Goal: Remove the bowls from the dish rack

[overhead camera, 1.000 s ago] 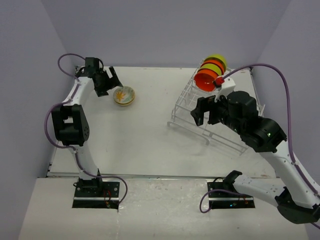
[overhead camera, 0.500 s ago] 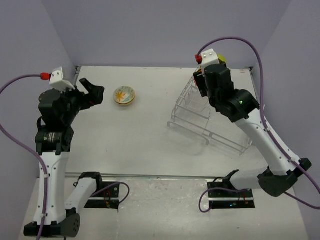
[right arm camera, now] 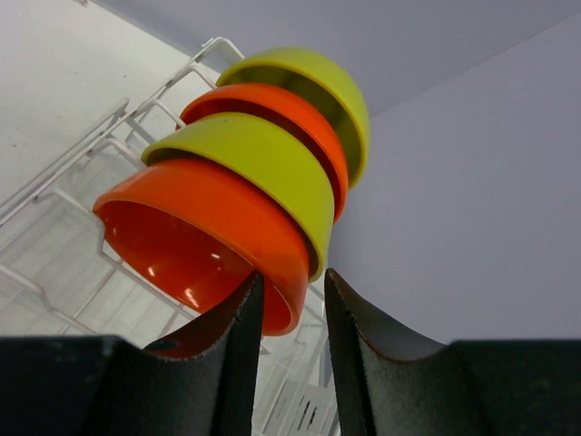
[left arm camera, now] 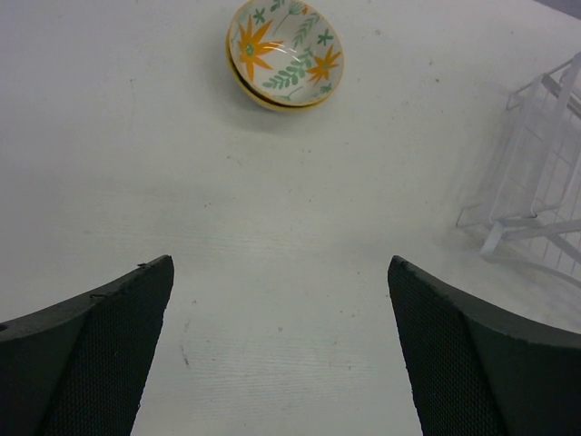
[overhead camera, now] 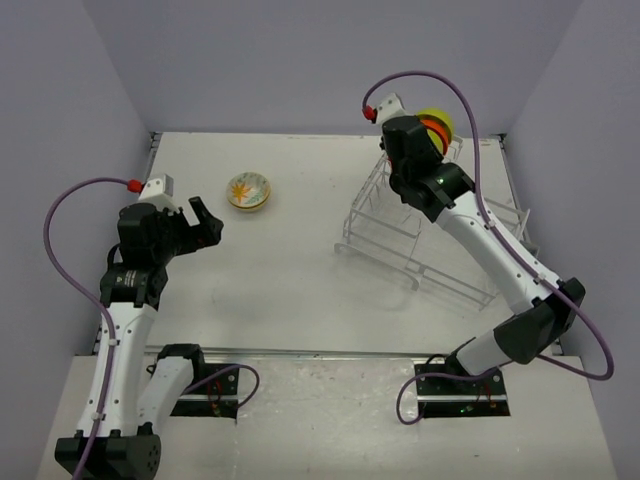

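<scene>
Pale lavender walls (overhead camera: 300, 60) are closing in a white, matte table (overhead camera: 300, 270) that is showing faint scuffs and specks; on its right half the dish rack (overhead camera: 400, 225) is sitting, a frame of thin white wire whose long axis is running diagonally from the far right corner toward the near right edge. At the rack's far end four bowls (overhead camera: 436, 125) are standing on edge in a tight row, one behind another: the front orange bowl (right arm camera: 204, 236), a lime bowl (right arm camera: 250, 163), a second orange bowl (right arm camera: 300, 136) and a second lime bowl (right arm camera: 313, 77); all are smooth, glossy, round and shallow. In the right wrist view their hollow mouths are facing down and left toward the camera, and the row is receding up and right toward the wall. The right gripper (right arm camera: 292, 313) is reaching in there; its dark fingers are standing a narrow gap apart on either side of the front orange bowl's lower rim; whether they are pressing on it I cannot tell.

Two nested bowls, the upper one flowered, are resting mouth up on the far left part of the table, well apart from the rack; the upper one's cream inside is carrying orange flowers and green sprigs, and its outside is showing yellow. The left gripper (left arm camera: 280, 263) is hovering over bare table nearer than these bowls, jaws spread wide and holding nothing; its finger pads (left arm camera: 100, 354) are showing a fine black mesh texture.
</scene>
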Motion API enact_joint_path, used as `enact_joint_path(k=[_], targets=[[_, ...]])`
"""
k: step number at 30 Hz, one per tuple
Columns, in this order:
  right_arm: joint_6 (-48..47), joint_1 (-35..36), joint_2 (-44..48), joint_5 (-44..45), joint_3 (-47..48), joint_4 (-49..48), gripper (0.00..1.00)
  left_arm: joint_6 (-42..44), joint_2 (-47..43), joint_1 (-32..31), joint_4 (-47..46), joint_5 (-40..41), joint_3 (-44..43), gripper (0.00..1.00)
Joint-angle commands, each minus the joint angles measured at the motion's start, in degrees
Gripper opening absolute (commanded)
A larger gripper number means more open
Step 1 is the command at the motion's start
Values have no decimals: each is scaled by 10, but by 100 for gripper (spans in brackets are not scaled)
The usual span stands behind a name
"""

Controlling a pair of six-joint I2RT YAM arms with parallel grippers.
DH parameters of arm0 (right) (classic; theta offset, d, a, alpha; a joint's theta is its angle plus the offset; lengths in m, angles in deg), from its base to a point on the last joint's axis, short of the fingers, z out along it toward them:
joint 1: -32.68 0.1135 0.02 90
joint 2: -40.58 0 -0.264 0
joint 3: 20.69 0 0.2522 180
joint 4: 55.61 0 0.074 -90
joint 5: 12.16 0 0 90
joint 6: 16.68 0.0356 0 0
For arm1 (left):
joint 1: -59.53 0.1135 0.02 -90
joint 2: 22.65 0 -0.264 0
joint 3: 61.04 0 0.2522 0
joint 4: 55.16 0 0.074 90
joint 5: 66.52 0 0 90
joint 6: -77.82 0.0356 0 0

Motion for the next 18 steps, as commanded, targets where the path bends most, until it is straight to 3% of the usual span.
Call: enact_joint_path(k=[1, 7, 10, 18], targets=[[-29, -6, -14, 23, 0, -48, 33, 24, -6, -5, -29, -18, 3, 100], [-22, -6, -30, 28, -12, -55, 25, 26, -6, -7, -38, -14, 9, 100], [-15, -6, -26, 32, -22, -60, 14, 27, -1, -7, -41, -13, 9, 100], [-10, -1, 4, 46, -33, -65, 3, 23, 14, -7, -45, -39, -5, 100]])
